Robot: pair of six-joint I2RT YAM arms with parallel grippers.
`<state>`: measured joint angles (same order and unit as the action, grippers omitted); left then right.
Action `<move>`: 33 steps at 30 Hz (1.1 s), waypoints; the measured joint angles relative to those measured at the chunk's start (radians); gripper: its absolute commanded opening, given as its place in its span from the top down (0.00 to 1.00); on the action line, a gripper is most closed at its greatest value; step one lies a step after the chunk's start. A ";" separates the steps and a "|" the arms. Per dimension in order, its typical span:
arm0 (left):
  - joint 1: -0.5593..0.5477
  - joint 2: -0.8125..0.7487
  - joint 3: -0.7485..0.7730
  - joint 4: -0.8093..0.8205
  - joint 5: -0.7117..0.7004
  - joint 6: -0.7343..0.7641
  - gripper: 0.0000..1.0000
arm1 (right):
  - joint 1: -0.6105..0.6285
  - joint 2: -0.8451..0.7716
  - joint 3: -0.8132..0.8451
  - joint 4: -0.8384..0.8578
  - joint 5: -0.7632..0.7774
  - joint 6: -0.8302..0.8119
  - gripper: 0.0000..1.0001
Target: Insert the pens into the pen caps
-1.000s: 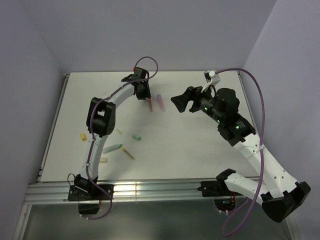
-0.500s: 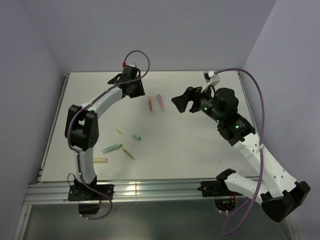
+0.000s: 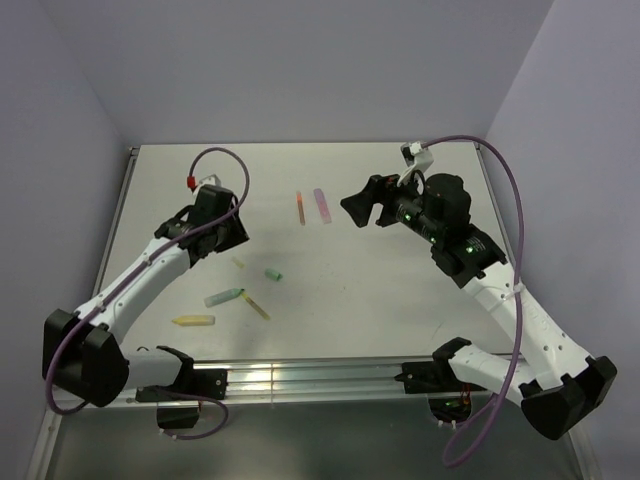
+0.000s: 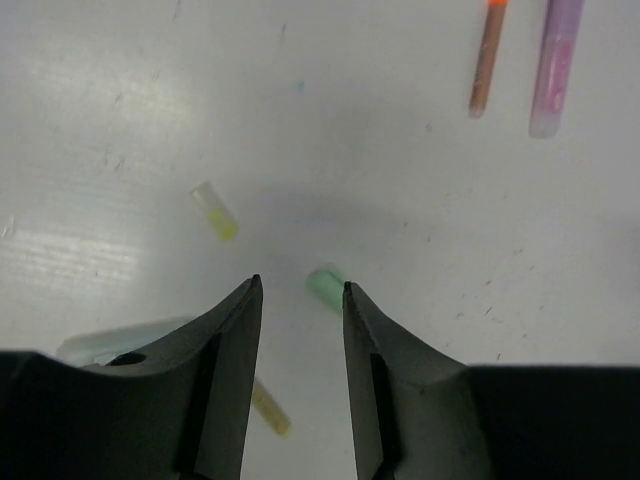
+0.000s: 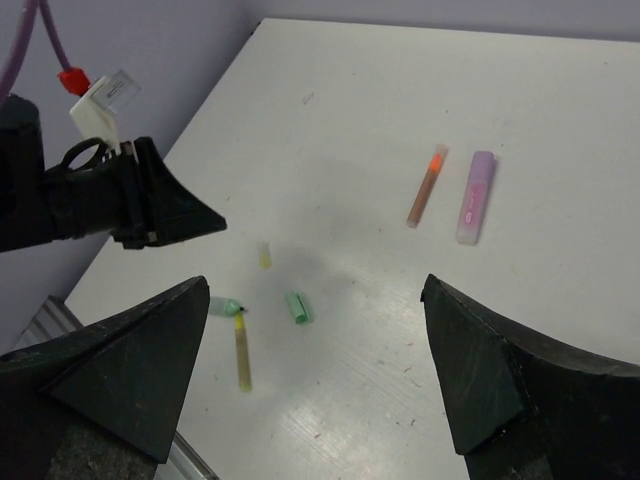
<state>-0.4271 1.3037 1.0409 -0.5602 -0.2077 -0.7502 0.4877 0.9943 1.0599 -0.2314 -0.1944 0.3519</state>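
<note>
White table [image 3: 400, 300] from overhead: I see the orange pen [image 3: 300, 207] and purple pen [image 3: 321, 205] lying side by side at the far middle. The green cap [image 3: 273, 274], yellow cap [image 3: 238, 263], mint pen [image 3: 224, 297], olive pen [image 3: 259, 307] and yellow pen [image 3: 193, 321] are scattered nearer, to the left.

On my left wrist view, the left gripper [image 4: 298, 300] hangs half open over the table and holds nothing. The green cap lies just beyond one fingertip.

On the right wrist view, the right gripper [image 5: 315, 288] is spread wide and empty, hovering above the table.
</note>
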 measured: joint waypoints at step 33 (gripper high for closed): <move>-0.227 -0.113 -0.328 -0.162 -0.173 -0.562 0.57 | -0.002 0.057 0.000 -0.001 -0.087 0.046 0.09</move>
<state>-0.6537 1.1912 0.7128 -0.7223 -0.3809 -1.3121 0.4862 1.0515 1.0599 -0.2321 -0.2817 0.3981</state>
